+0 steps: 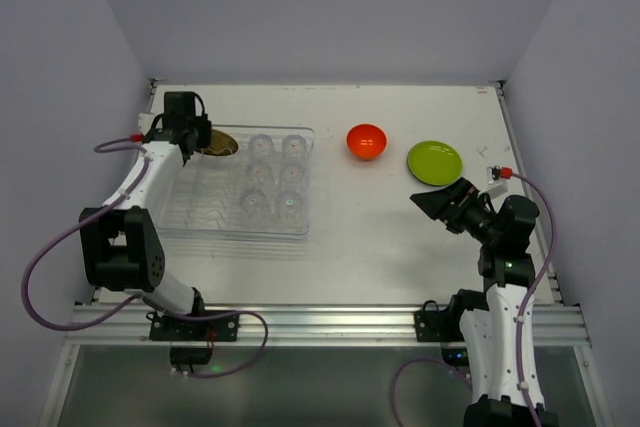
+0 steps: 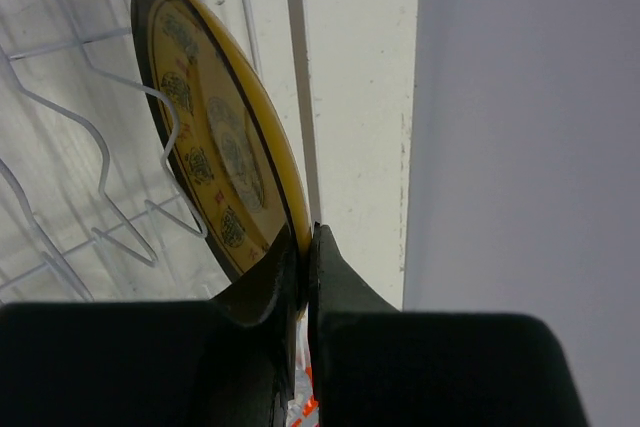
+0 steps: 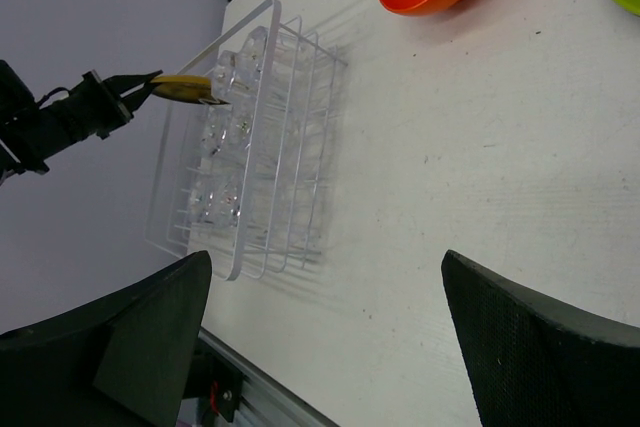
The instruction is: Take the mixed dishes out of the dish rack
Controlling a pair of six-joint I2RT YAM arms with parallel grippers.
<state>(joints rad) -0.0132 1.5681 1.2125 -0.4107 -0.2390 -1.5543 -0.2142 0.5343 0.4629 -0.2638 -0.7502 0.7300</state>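
Yellow patterned plate (image 2: 215,147), stiff, glossy and likely slippery and breakable, sits at the far left corner of the clear dish rack (image 1: 230,230), rim pinched tight in the left claw (image 2: 305,257), while the right claw (image 3: 325,287) hangs wide open over the surface (image 1: 380,237)

Noted white matte tabletop (image 1: 380,237), lightly scuffed, with a few dark specks in right wrist view. Logged pale grey-lavender walls (image 1: 330,7) on left, far and right sides, meeting tabletop at its edges. Recorded aluminium rail (image 1: 330,322) along near edge; below it, dark reflective panel (image 1: 330,387).
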